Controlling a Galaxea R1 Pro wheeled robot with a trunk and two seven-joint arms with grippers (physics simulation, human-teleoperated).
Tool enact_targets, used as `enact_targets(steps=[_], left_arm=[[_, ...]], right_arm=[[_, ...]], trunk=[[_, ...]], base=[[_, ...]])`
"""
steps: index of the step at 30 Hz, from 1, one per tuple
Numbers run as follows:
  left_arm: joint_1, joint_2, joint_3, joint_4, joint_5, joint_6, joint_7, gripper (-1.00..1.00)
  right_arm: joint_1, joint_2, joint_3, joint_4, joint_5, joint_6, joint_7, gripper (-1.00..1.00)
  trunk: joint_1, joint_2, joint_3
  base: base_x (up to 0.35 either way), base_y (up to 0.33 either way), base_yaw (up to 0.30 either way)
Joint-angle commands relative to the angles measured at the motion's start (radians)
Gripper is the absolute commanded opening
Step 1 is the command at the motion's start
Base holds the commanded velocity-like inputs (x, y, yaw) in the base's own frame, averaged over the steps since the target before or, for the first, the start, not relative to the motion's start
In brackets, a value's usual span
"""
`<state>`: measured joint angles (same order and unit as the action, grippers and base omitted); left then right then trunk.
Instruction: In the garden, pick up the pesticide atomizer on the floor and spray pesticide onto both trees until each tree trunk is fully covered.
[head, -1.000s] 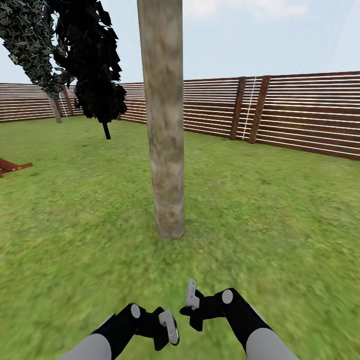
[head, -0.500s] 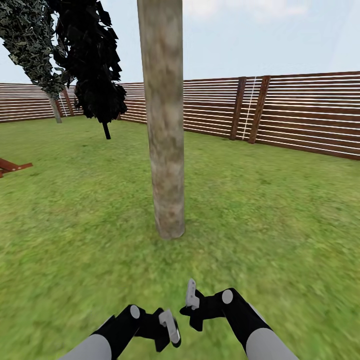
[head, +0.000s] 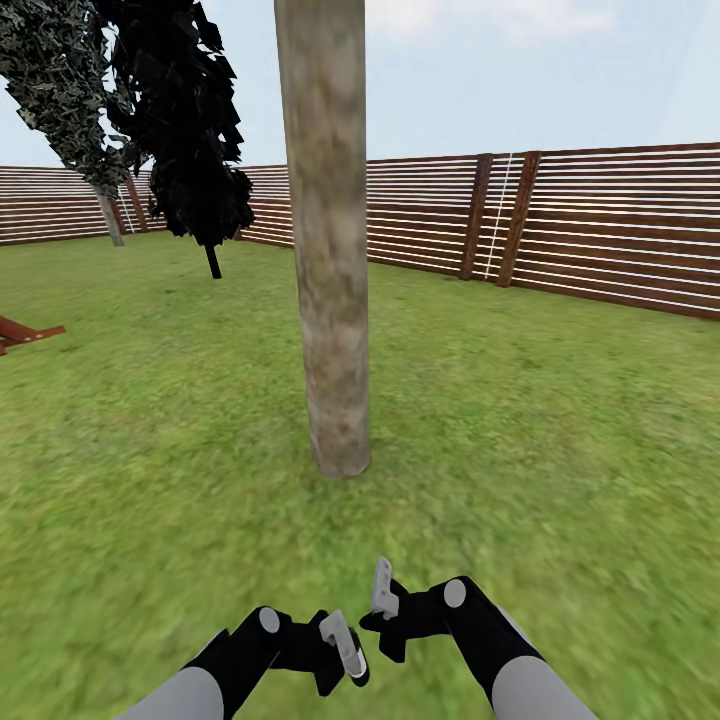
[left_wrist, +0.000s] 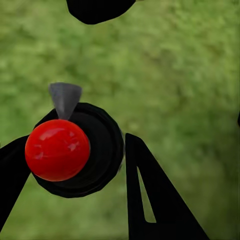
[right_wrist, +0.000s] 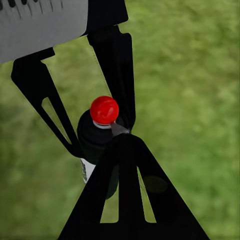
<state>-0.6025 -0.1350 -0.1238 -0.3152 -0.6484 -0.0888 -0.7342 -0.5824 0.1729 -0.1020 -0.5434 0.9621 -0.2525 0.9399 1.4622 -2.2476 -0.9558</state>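
Spray step: left gripper fingers pinching pesticide atomizer, tree trunk at 12 o'clock. Right gripper finger state: shut. Next prob: aim nozzle at trunk, press red cap.

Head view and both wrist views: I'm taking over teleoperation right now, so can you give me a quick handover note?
Left gripper: shut on the pesticide atomizer, a black bottle with a red cap, held low over the grass.
Right gripper: shut and empty, close beside the left one.
Tree trunk: straight ahead of both arms, within the fenced garden.
Done: the atomizer is off the floor and in hand.
Left: I see no spray or coating on this trunk, so treat it as still to be covered, then move to the second tree.
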Motion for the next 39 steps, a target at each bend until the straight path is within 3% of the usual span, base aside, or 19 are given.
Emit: enact_targets(steps=[1, 10, 11, 12, 14, 39], left_arm=[[0.0, 0.0, 0.001, -0.001, -0.01, -0.009, -0.001, -1.0], [0.0, -0.002, 0.002, -0.001, -0.008, -0.009, -0.001, -1.0], [0.0, -0.004, 0.002, -0.001, 0.016, -0.01, -0.001, -1.0], [0.0, -0.004, 0.0, -0.001, 0.062, -0.012, -0.002, -1.0], [0.0, -0.004, 0.0, -0.001, 0.077, -0.012, -0.008, -1.0], [0.0, -0.006, 0.0, -0.001, 0.09, -0.009, -0.028, -1.0]], right_arm=[[-0.001, 0.002, -0.008, 0.0, 0.009, -0.005, 0.005, -1.0], [-0.001, 0.002, -0.009, 0.0, 0.009, -0.005, 0.005, -1.0], [-0.001, 0.002, -0.009, 0.0, 0.009, -0.005, 0.005, -1.0], [-0.001, 0.002, -0.009, 0.0, 0.009, -0.005, 0.005, -1.0], [-0.001, 0.002, -0.009, 0.0, 0.009, -0.005, 0.005, -1.0], [-0.001, 0.002, -0.009, 0.0, 0.009, -0.005, 0.005, -1.0]], trunk=[[0.0, 0.0, -0.001], [0.0, 0.0, -0.001], [0.0, 0.0, -0.001], [0.0, 0.0, -0.001], [0.0, 0.0, -0.001], [0.0, 0.0, -0.001]], base=[[0.0, 0.0, 0.0], [0.0, 0.0, 0.0], [0.0, 0.0, 0.0], [0.0, 0.0, 0.0], [0.0, 0.0, 0.0], [0.0, 0.0, 0.0]])
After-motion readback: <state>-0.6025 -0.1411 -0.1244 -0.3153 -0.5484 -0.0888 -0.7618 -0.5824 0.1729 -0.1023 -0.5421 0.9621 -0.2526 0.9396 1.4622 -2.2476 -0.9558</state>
